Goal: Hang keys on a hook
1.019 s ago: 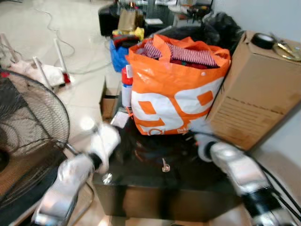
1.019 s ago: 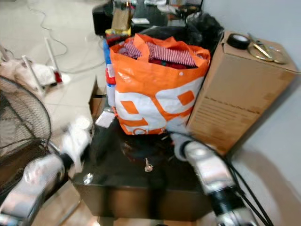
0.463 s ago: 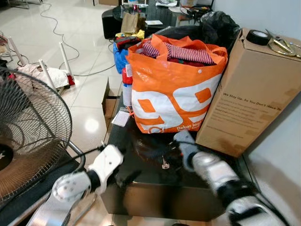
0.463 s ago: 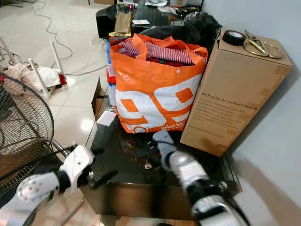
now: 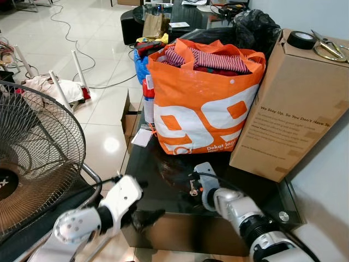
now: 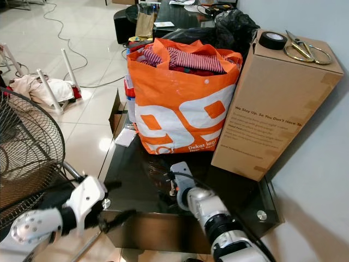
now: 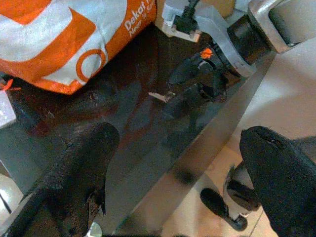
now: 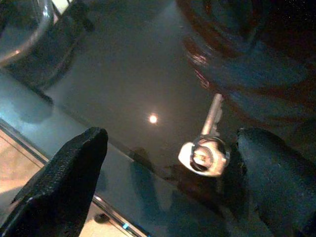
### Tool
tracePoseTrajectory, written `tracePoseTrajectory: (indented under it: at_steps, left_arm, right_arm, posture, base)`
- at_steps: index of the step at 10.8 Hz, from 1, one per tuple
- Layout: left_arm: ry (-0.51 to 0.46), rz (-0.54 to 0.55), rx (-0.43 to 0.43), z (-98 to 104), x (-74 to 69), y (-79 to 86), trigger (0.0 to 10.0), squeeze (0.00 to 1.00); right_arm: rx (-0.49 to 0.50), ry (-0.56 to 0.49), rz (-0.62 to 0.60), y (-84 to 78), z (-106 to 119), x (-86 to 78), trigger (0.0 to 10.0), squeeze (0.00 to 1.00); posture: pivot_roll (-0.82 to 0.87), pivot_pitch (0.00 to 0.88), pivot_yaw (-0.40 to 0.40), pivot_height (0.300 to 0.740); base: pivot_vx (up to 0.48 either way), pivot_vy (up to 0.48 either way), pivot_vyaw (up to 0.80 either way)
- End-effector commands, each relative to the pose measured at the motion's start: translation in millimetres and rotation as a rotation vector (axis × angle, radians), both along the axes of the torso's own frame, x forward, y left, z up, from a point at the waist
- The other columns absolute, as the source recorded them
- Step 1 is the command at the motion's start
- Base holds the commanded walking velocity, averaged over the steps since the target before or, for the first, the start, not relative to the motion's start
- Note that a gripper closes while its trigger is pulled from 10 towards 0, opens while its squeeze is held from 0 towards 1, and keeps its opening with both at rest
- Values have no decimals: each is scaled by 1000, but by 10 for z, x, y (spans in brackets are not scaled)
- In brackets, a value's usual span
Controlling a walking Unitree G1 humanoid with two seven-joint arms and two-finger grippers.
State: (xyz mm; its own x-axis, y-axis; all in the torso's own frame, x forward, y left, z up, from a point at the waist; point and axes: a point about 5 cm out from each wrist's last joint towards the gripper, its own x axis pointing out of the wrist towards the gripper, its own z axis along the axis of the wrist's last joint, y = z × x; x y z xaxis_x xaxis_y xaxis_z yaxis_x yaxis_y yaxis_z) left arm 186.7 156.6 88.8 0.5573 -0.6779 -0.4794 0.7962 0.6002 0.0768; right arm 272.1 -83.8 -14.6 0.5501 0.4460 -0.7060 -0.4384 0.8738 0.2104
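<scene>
Our right hand [image 8: 163, 163] hangs spread wide over the key [image 8: 205, 148], which lies flat on the glossy counter [image 8: 123, 74] between its fingers; closing carelessly, we could skid it away.

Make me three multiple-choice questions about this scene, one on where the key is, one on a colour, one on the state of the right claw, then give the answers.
1. Where does the key lie?
A. on the dark glass table
B. on top of the cardboard box
C. inside the shopping bag

2. What colour is the shopping bag?
A. green and black
B. orange and white
C. plain blue

3. How is the right claw?
A. shut on the key
B. open, fingers on either side of the key
C. holding the tape roll

Answers: 1 A, the key rests flat on the glass table in front of the bag. 2 B, its side is orange with white shapes. 3 B, the right wrist view shows the two black fingers spread wide with the key between them, ungripped.
</scene>
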Motion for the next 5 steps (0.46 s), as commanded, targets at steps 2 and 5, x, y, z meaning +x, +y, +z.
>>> tracePoseTrajectory:
  at_steps: [2,5]
  left_arm:
    - [10,-7,-4,59,-67,2,10000,0]
    - [15,27,9,125,-163,63,10000,0]
  right_arm:
    - [7,-31,-100,7,-4,34,10000,0]
    - [-2,-60,-201,60,-32,29,10000,0]
  posture:
    - [9,12,-29,740]
    - [54,67,-42,740]
  base:
    - [0,0,0]
    - [0,0,0]
